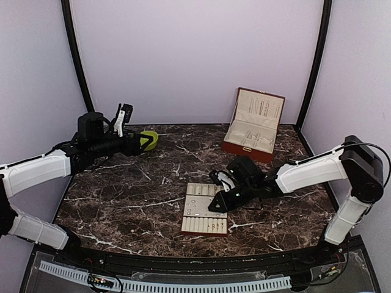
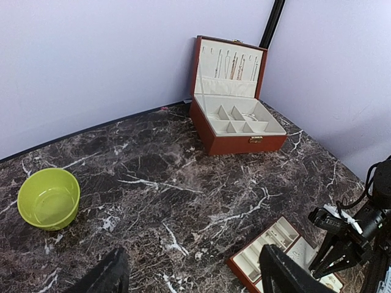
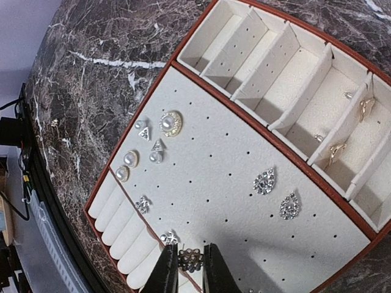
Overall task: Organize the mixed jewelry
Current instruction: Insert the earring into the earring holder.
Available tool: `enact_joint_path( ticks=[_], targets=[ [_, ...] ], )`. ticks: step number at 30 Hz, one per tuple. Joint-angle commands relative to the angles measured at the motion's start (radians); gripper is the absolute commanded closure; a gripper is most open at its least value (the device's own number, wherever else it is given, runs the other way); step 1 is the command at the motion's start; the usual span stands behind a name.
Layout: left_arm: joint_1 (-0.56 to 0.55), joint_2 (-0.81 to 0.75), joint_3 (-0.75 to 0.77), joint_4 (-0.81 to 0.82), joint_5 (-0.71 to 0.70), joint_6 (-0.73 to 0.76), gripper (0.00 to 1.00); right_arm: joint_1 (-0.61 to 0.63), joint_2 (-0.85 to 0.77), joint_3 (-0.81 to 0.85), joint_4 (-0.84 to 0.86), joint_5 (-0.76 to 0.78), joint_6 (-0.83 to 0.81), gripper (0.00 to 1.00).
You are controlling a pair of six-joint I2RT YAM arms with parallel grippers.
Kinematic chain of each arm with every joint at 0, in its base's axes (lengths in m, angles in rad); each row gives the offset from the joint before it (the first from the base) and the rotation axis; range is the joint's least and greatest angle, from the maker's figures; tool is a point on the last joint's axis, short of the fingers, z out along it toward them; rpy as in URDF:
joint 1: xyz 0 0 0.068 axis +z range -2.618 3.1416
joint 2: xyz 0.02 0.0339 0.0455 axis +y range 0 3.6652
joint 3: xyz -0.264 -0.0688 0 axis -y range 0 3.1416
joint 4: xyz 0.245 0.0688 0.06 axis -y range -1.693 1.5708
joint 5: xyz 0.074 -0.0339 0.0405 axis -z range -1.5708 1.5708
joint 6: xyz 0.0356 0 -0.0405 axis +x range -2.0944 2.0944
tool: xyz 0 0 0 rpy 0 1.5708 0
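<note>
My right gripper (image 3: 190, 264) is shut on a small silvery earring (image 3: 190, 259) and holds it just above the beige slotted tray (image 3: 146, 104), near the ring rolls (image 3: 125, 235). Pearl and crystal studs (image 3: 170, 122) and two teardrop pieces (image 3: 264, 180) sit on the perforated pad. Small gold pieces (image 3: 335, 149) lie in the side slots. In the top view the right gripper (image 1: 221, 198) is at the tray's (image 1: 204, 215) right edge. My left gripper (image 1: 125, 116) is open and empty, raised at the far left by the lime-green bowl (image 1: 148, 140).
An open brown jewelry box (image 1: 253, 125) with chains hanging in its lid stands at the back right; it shows in the left wrist view (image 2: 235, 101) too. The green bowl (image 2: 49, 198) looks empty. Purple walls close in the dark marble table (image 1: 140, 189).
</note>
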Motion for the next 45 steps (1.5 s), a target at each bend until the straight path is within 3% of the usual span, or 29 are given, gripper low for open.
enact_joint_path(
  ticks=[1, 45],
  targets=[
    [0.002, -0.032, 0.001, -0.019, -0.006, 0.011, 0.24, 0.015, 0.020, 0.045, -0.022, 0.032, -0.017, 0.87],
    [0.002, -0.035, -0.001, -0.014, -0.008, 0.001, 0.24, 0.051, 0.088, 0.115, -0.124, 0.120, -0.064, 0.87]
  ],
)
